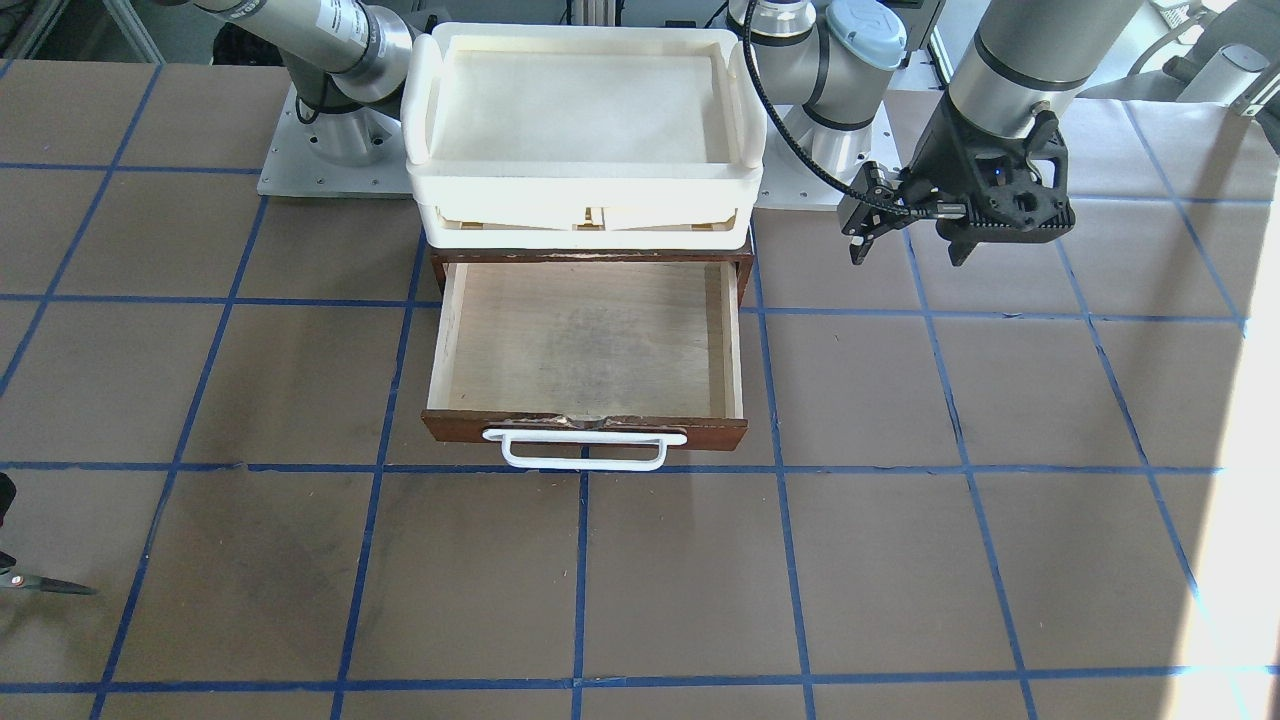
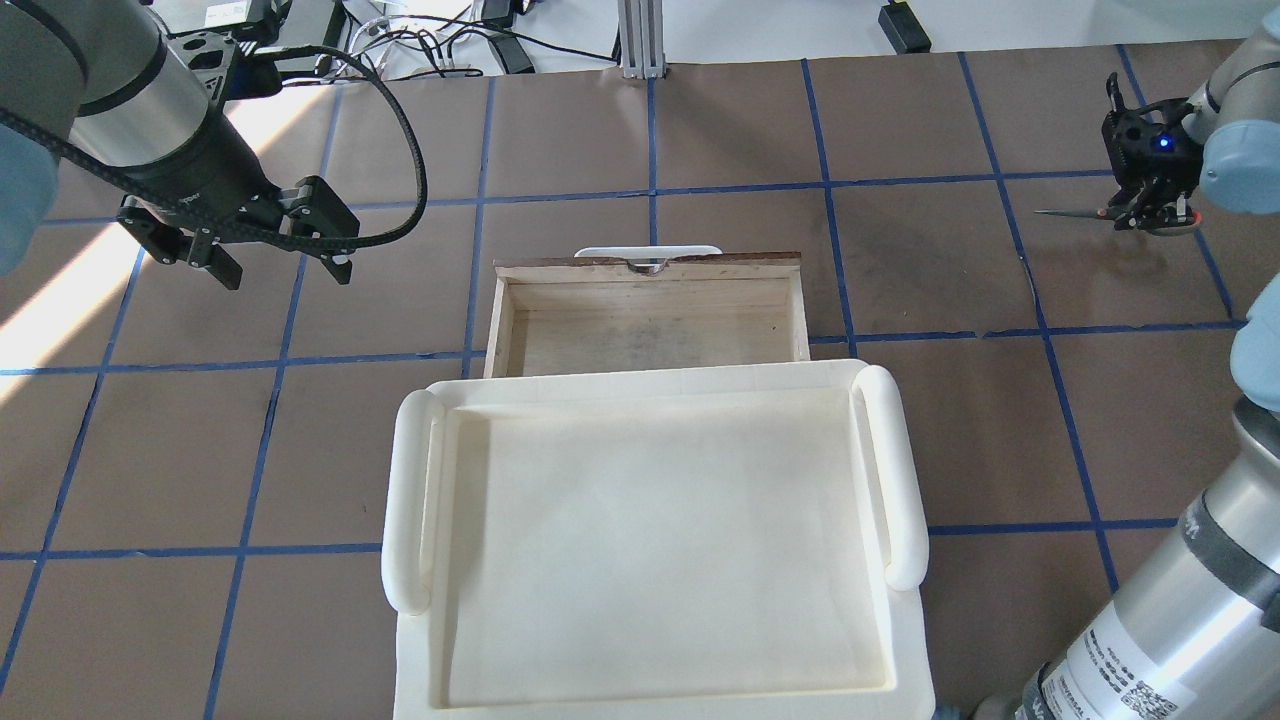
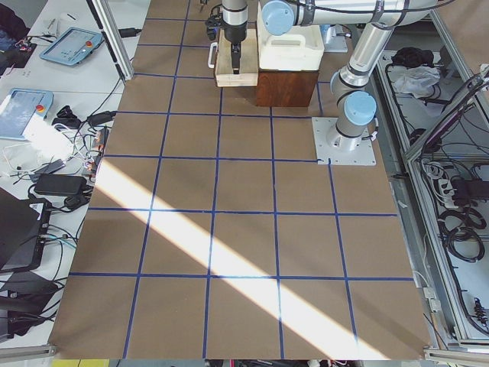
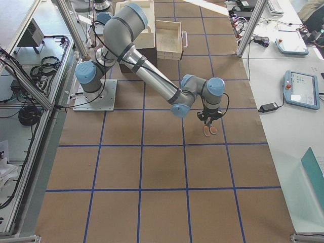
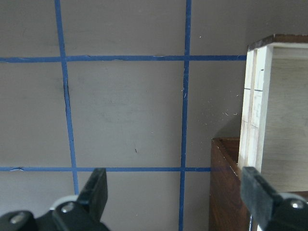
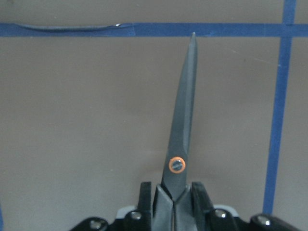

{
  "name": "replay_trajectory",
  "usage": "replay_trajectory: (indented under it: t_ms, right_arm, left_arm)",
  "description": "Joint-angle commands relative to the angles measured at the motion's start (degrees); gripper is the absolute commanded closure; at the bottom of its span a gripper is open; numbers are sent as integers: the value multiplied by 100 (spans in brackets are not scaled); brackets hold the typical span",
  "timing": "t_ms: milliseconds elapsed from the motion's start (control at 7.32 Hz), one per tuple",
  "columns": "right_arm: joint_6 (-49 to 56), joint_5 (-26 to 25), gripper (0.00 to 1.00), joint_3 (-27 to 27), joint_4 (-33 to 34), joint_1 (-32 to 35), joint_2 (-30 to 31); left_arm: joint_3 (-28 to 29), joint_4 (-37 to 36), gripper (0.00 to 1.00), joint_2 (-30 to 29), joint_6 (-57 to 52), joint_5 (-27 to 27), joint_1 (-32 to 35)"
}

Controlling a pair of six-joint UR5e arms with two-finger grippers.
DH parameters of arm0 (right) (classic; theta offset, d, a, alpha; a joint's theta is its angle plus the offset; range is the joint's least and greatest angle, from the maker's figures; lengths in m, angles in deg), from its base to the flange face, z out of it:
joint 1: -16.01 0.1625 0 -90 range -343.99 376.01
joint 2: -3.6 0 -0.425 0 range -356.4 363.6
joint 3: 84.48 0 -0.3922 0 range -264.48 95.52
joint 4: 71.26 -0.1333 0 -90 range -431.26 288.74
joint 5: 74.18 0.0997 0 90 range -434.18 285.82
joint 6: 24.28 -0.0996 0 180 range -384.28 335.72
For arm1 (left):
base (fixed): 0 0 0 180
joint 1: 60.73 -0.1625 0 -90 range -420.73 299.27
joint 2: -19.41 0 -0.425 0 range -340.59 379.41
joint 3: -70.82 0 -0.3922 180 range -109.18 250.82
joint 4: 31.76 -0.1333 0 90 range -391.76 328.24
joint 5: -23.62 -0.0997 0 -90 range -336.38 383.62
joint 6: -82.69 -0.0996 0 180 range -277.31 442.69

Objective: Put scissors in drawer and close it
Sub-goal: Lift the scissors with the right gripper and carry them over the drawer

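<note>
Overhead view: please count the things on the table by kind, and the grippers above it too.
scissors: 1
drawer: 1
cabinet: 1
tray: 1
grippers: 2, left gripper and right gripper
Total: 6

One scissors [image 6: 183,130], one drawer [image 1: 590,340], one tray [image 2: 402,500], two arms [image 2: 150,120] [image 2: 1180,620].
</note>
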Motion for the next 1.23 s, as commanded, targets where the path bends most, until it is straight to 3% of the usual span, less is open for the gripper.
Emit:
replay_trajectory:
  t_ms: [0, 410, 547, 957, 1093]
  right_arm:
    - [-529, 60, 100, -5, -795, 306, 823]
    - [-1470, 183, 100, -57, -1676, 1122, 1686]
    - [-1497, 105, 100, -66, -1721, 1551, 1801]
    - [-2934, 17, 100, -84, -1836, 2869, 1908]
    - [-3409, -340, 100, -84, -1810, 3440, 1899]
  left_arm:
    - [0, 0, 0, 0, 0, 0, 0]
    - [0, 0, 0, -9, 0, -9, 0]
    - [0, 0, 0, 0, 0, -9, 0]
    - [0, 0, 0, -9, 0, -9, 0]
    - [0, 0, 0, 0, 0, -9, 0]
